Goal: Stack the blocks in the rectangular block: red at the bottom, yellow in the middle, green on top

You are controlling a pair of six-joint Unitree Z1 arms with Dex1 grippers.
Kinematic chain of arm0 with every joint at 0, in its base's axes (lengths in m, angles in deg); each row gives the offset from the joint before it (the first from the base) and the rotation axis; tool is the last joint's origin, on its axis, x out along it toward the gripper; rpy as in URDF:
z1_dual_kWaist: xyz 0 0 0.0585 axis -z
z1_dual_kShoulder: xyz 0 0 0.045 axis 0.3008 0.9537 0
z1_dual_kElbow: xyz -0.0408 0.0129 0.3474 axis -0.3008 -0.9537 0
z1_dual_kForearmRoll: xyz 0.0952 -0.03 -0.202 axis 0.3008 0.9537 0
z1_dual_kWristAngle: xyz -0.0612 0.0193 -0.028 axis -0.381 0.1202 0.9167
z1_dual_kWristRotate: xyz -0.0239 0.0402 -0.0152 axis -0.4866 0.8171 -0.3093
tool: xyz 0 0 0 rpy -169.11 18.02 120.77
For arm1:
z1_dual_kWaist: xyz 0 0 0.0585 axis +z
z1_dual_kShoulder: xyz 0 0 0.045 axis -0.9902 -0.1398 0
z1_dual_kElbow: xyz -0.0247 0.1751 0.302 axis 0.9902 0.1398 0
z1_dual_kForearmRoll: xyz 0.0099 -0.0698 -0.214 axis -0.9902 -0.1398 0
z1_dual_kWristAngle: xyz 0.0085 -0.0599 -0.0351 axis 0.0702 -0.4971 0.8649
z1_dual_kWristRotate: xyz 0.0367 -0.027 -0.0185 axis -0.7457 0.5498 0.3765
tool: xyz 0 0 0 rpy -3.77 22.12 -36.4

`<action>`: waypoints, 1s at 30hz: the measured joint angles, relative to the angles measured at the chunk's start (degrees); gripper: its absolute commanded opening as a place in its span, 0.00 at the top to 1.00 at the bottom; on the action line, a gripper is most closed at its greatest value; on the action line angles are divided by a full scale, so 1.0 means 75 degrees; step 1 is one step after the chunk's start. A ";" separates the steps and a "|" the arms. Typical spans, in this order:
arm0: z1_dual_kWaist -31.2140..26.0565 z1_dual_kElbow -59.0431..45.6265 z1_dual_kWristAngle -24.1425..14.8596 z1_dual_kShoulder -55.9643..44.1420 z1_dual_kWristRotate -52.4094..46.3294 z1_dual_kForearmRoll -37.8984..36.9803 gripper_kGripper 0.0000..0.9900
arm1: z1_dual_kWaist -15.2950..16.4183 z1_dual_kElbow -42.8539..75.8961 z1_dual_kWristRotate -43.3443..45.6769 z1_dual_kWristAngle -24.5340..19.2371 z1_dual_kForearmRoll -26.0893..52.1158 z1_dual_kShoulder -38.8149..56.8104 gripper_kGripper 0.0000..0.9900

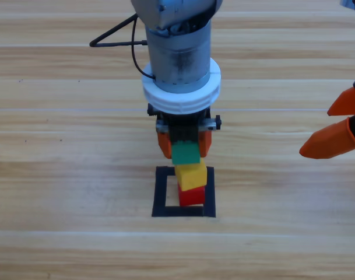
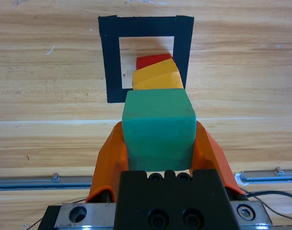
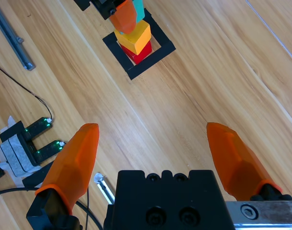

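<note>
Green cube (image 1: 185,154) sits clamped between the orange fingers (image 1: 163,144) of the left gripper (image 2: 157,143), whose arm comes down from the top of the high view over the middle of the tabletop (image 1: 60,175). In the left wrist view we see the fingers pressed against the cube's two side faces, with the cube filling the space between them. We see the yellow cube (image 1: 192,175) resting on the red cube (image 1: 192,196), turned a little askew to it, and both stand inside the black tape rectangle (image 1: 161,192), toward its right side in the high view, with the red cube close against the right strip of tape. The green cube appears just above and slightly behind the yellow one, nearer the arm; we cannot tell from these views whether its underside touches the yellow cube's top. The hollow centre of the rectangle shows bare wood to the left of the stack. The right gripper (image 3: 157,158) waits at the right edge of the high view, well apart from the stack, its fingers (image 3: 71,163) spread wide with nothing between them. Its wrist view looks across the tabletop toward the rectangle and the stacked cubes, and also shows a thin black cable (image 3: 21,88) and a metal rail (image 3: 11,36) lying on the wood.
</note>
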 measured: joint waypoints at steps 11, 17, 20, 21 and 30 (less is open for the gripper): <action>0.0000 0.0000 0.0000 0.0137 0.0115 0.0000 1.00 | 0.0000 0.0000 0.0000 0.0006 0.0000 -0.0002 0.00; 0.0000 0.0000 0.0000 0.0142 0.0160 0.0000 1.00 | 0.0000 0.0000 0.0000 0.0009 0.0000 -0.0002 0.00; 0.0000 0.0000 0.0000 0.0174 0.0168 0.0000 1.00 | 0.0000 0.0000 0.0000 0.0012 0.0000 -0.0003 0.00; 0.0000 0.0000 0.0000 0.0197 0.0169 0.0000 1.00 | 0.0000 0.0000 0.0000 0.0012 0.0000 -0.0003 0.00; 0.0000 0.0012 0.0000 0.0362 0.0182 0.0000 1.00 | 0.0000 0.0000 0.0000 0.0013 0.0000 -0.0003 0.00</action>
